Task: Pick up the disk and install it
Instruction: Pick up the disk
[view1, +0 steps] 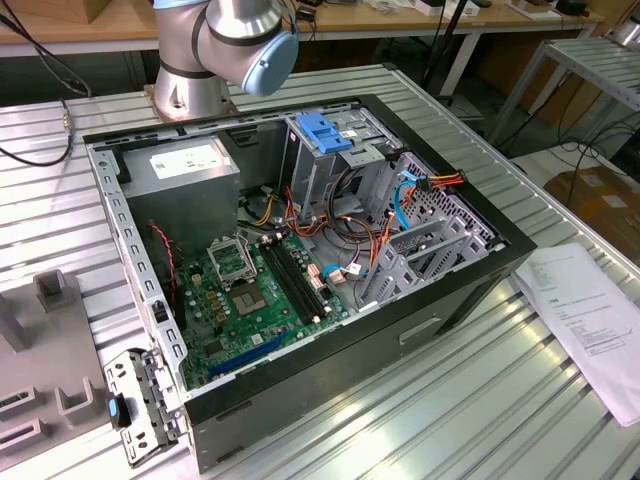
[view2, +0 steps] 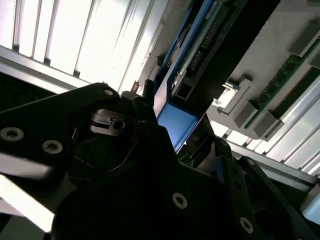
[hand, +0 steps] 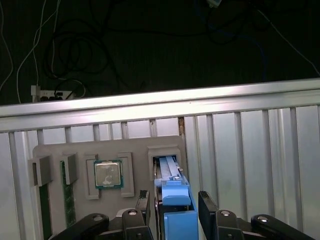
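Observation:
The disk (hand: 168, 167) stands on edge in a slot of the grey parts holder (hand: 55, 155), with blue plastic rails along its edges. In the first wrist view my gripper (hand: 175, 201) sits over its near end, one black finger (hand: 143, 201) on each side of the blue rail, not yet shut on it. The second wrist view shows the same pose from the side. There the gripper (view2: 176, 126) is part open around the blue end, and the disk (view2: 200, 47) shows its circuit-board face and connector beyond. The disk's lower end is still in the slot.
The holder also carries a processor (hand: 108, 174) and a memory stick (hand: 67, 210) and lies close to the table's far edge. In the exterior view the open computer case (view1: 300, 250) holds a drive cage with a blue handle (view1: 325, 135). The holder (view1: 40, 340) is at the exterior view's left.

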